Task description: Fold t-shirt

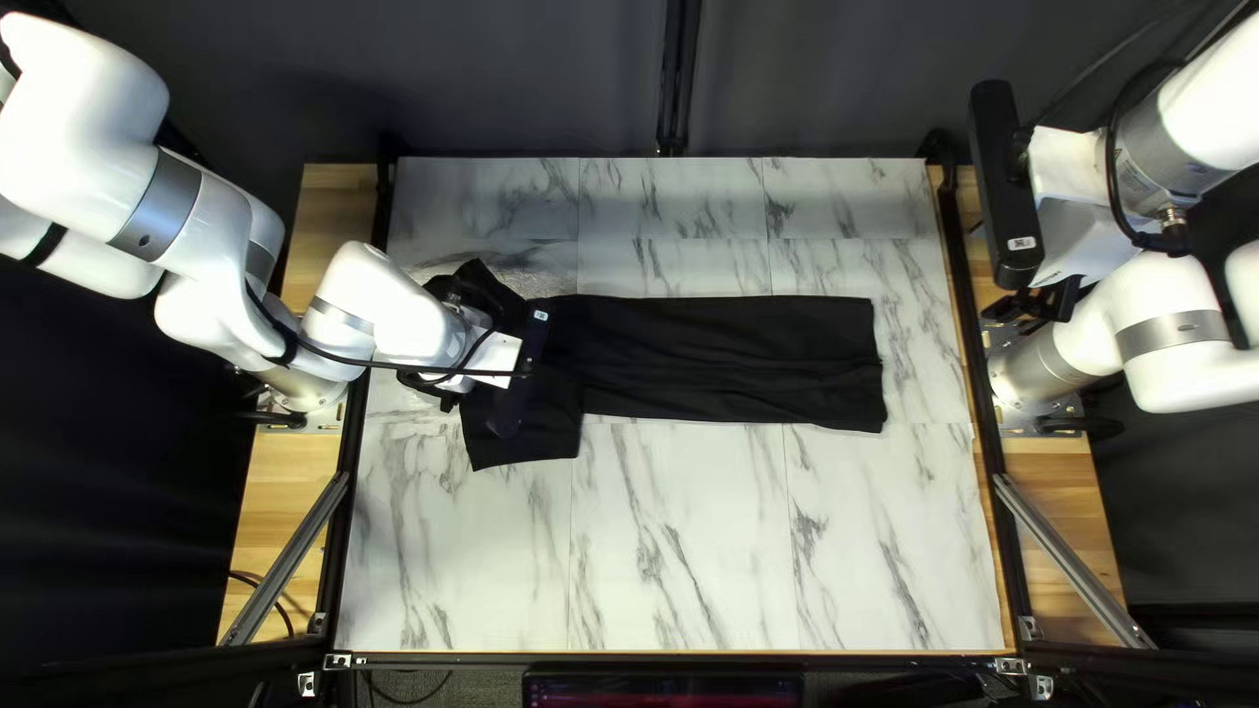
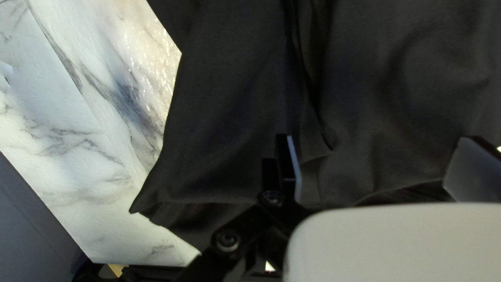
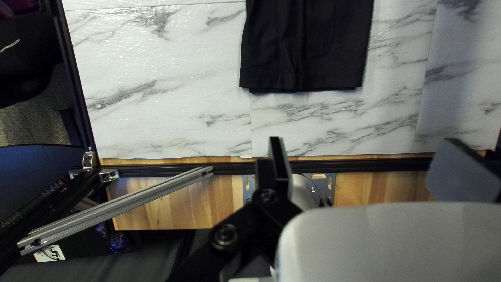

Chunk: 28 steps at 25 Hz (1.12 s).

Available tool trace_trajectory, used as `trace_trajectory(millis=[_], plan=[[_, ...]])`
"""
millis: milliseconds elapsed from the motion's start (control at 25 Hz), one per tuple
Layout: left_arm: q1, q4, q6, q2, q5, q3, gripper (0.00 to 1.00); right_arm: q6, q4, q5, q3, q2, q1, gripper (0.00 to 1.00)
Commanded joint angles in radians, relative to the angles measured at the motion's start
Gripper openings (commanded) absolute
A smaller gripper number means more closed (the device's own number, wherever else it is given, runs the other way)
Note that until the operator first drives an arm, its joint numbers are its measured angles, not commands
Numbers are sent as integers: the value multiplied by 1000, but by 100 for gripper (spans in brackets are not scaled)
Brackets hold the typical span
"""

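Two sets of jaws are standing spread! At the left of the top left view, the left gripper (image 1: 493, 357) is looming over the wider end of the black t-shirt (image 1: 735, 348), with fabric showing between its parted jaws. Across the middle of the counter (image 1: 708, 551), the shirt is lying long and creased, one flap jutting toward the near edge. Over at the right, the right gripper (image 1: 1036, 304) is hanging well apart from the shirt, its jaws gaping.

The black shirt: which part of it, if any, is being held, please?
No part of the shirt is held; the left end effector and the right end effector are open.
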State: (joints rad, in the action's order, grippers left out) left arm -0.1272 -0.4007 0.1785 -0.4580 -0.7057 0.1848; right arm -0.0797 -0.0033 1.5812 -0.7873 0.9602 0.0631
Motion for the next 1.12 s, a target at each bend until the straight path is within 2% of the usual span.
trace_trajectory(millis=[40, 120, 320, 480, 560, 760, 960, 1120], plan=[[35, -7, -24, 12, 29, -7, 17, 0, 0, 0, 0, 0, 0, 100], [56, -10, -40, 19, 42, -9, 12, 0, 0, 0, 0, 0, 0, 100], [110, -17, -79, 36, 79, -17, 14, 0, 0, 0, 0, 0, 0, 100], [124, -14, -94, 37, 86, -19, 22, 0, 0, 0, 0, 0, 0, 100], [116, -9, -94, 31, 75, -16, 22, 0, 0, 0, 0, 0, 0, 100], [60, 4, -66, 0, 18, 2, 8, 0, 0, 0, 0, 0, 0, 100], [6, 11, -46, -51, -74, 28, 7, 0, 0, 0, 0, 0, 0, 100], [-7, -1, -30, -55, -91, 33, 7, 0, 0, 0, 0, 0, 0, 100]])
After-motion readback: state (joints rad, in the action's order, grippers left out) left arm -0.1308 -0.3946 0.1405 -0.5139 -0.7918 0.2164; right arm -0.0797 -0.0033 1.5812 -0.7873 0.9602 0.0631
